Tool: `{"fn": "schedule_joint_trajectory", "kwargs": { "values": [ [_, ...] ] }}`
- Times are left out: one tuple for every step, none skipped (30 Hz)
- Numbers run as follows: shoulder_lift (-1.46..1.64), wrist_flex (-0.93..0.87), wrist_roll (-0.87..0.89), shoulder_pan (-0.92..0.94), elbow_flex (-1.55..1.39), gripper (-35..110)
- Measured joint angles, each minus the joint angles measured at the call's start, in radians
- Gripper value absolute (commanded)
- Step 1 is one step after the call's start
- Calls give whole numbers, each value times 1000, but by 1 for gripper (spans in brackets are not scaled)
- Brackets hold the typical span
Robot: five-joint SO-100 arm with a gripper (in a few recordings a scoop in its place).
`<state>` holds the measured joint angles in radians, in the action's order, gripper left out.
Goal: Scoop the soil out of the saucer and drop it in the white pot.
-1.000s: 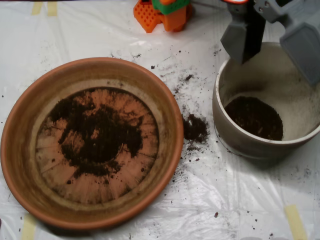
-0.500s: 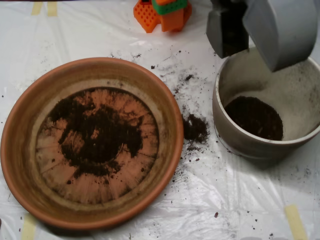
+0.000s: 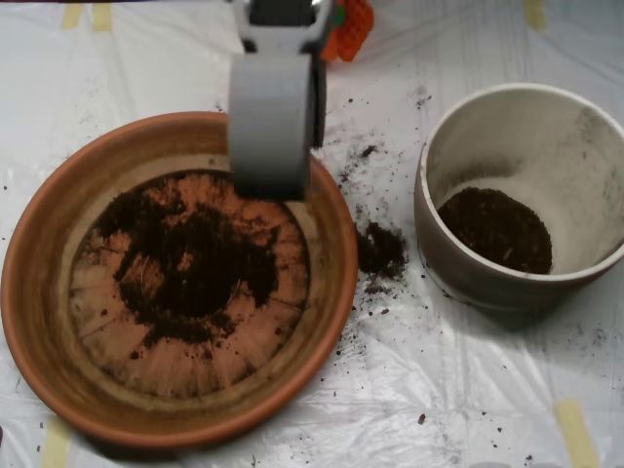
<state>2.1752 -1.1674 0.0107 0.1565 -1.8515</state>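
White crinkled plastic sheeting (image 3: 468, 390) spread over the desk, taped down with pale yellow strips (image 3: 575, 429) at the edges.

Dark crumbly soil (image 3: 190, 258) lying in a ragged patch across the ridged floor of the saucer (image 3: 39, 322), thickest near the centre, with bare orange ridges showing around it and through gaps. Saucer sitting at the left of the overhead view, wide and shallow, largest thing present. A second portion of soil (image 3: 497, 229) resting at the bottom of the white pot (image 3: 444, 258), covering the lower-left part of its floor, dusty smudged inner wall bare above. White pot standing at the right, a narrow gap away from the saucer. Between the two, a small spilled clump of soil (image 3: 380, 249) on the sheeting just beside the saucer's right rim, with finer specks (image 3: 366, 151) scattered above and below it.

End effector (image 3: 273, 127), a grey clamshell scoop, hanging over the saucer's upper rim, seen from its curved grey back, lower edge above the top of the soil patch. Its shells stand open; cannot tell what lies inside.

Orange plastic part (image 3: 353, 29) visible at the top edge, just right of the scoop's mount.
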Motion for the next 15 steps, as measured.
{"fn": "schedule_joint_trajectory", "kwargs": {
  "values": [
    [-2, 15, -2, 18, -38, 39],
    [-11, 29, -2, 35, -72, 39],
    [-23, 43, -12, 54, -100, 39],
    [-44, 61, -20, 72, -124, 40],
    [-74, 75, -21, 91, -140, 42],
    [-112, 87, -28, 109, -146, 43],
    [-155, 98, -44, 123, -150, 43],
    [-201, 109, -57, 133, -150, 44],
    [-245, 123, -71, 147, -150, 44],
    [-291, 141, -84, 163, -150, 44],
    [-334, 160, -86, 179, -150, 44],
    [-379, 172, -92, 195, -150, 44],
    [-425, 175, -103, 209, -144, 44],
    [-466, 176, -107, 218, -135, 44],
    [-508, 176, -109, 229, -121, 45]
  ]
}}
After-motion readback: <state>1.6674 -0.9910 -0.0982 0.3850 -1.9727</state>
